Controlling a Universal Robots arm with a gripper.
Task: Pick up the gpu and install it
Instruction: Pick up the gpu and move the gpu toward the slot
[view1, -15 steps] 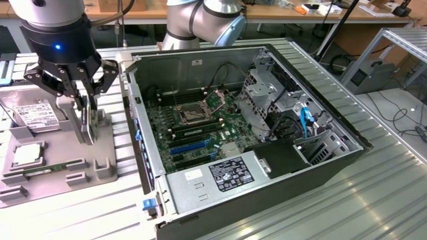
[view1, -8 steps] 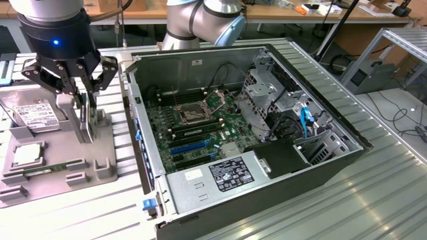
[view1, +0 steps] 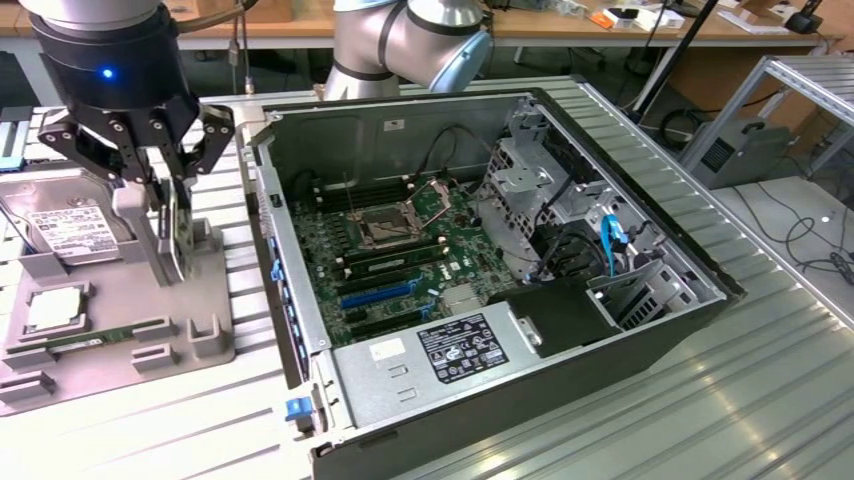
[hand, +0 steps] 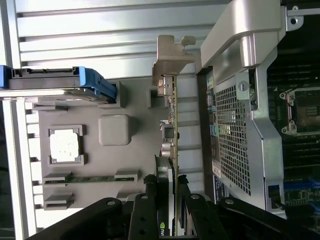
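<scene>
end effector (hand: 166, 187): clamped on gpu (hand: 173, 125), fingers (hand: 149, 205) on both faces
gpu long axis: straight out from fingers, bracket (hand: 170, 55) at far end
computer case (view1: 534, 250): to exterior view's right of gpu

One gpu (view1: 171, 238); one hard drive (view1: 60, 225); one processor (view1: 54, 310); one computer case (view1: 400, 125).

readable text: none | power supply (view1: 434, 360): black label, print illegible | hard drive (view1: 60, 225): white label, illegible | case (view1: 374, 135): white sticker, illegible | gpu (hand: 170, 165): green logo mark, illegible
</scene>
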